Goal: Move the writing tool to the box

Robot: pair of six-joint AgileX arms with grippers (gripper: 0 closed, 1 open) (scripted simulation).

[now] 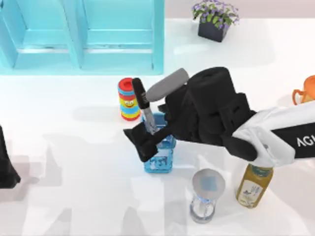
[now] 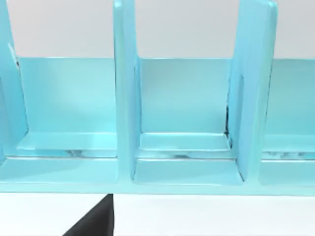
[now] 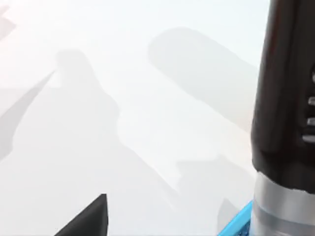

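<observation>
From above: my right gripper (image 1: 147,135) reaches in over the middle of the white table (image 1: 74,187), its black fingers closed on the writing tool (image 1: 143,105), a slim pen with a black cap end and a silver-grey barrel. The pen stands tilted, its lower end down inside the blue mesh basket (image 1: 160,160), whose upper part is hidden by the gripper. My arm's white sleeve carries the letters "AG", the rest cut off at the frame edge. Just beyond the basket stands a striped toy stack (image 1: 128,100) with a smiling face. A grey cylinder (image 1: 167,84) is part of my right gripper. A glass jar (image 1: 206,194) with a grey lid and a yellow bottle (image 1: 253,186), its label unreadable, stand near the front. A potted plant (image 1: 214,20) sits at the back, an orange cup (image 1: 306,89) is half cut off at the right edge, and a turquoise shelf unit (image 1: 81,34) spans the back left. My left arm (image 1: 6,164) rests at the left edge; I cannot tell how its jaws stand.

Left wrist: the turquoise shelf unit's glossy dividers (image 2: 125,93), and a dark finger tip (image 2: 96,221) at the bottom edge.

Right wrist: the pen close up, black section above a silver band, with a blue corner of the basket beside it.
</observation>
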